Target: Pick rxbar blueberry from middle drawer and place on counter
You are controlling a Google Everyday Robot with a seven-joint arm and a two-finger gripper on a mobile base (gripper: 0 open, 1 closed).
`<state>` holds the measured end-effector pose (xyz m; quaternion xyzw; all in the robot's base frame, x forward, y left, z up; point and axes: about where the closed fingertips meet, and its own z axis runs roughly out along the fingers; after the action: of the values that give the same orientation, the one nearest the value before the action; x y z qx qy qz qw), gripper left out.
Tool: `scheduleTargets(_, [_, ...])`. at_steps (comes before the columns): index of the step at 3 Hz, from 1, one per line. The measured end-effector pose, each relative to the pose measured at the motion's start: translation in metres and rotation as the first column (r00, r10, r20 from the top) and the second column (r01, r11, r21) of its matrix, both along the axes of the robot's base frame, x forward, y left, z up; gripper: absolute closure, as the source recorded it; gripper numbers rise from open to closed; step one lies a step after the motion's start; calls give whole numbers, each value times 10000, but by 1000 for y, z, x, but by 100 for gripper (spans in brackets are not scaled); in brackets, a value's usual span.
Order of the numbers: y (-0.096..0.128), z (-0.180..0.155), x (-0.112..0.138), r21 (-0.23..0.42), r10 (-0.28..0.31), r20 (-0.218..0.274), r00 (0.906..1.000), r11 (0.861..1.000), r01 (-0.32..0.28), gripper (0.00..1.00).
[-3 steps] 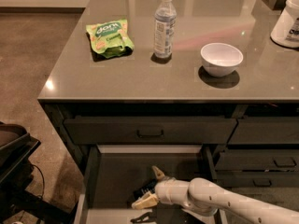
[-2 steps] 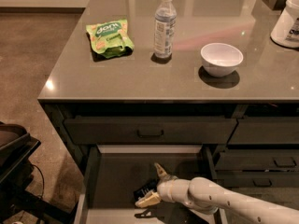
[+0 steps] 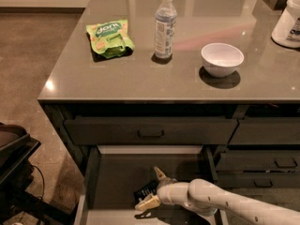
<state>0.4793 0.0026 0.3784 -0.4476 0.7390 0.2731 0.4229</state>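
Barely anything has shifted since a second ago — the gripper [image 3: 153, 189] has edged slightly right, fingers spread astride the rxbar blueberry [image 3: 146, 191] near the middle drawer's [image 3: 117, 179] front edge. Grasping step — next it should close firmly, then lift to the counter [image 3: 140, 78].

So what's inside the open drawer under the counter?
The middle drawer holds the rxbar blueberry, a small dark bar on its grey floor. The gripper is down in the drawer right at it. The arm covers the drawer's front right part, so anything under there is hidden.
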Motion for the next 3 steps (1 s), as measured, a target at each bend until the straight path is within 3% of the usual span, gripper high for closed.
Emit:
scheduleTargets(2, [8, -26, -4, 321, -663, -446, 9968, 9972, 678, 0])
scheduleTargets(3, [9, -27, -4, 321, -680, -449, 9967, 9971, 695, 19])
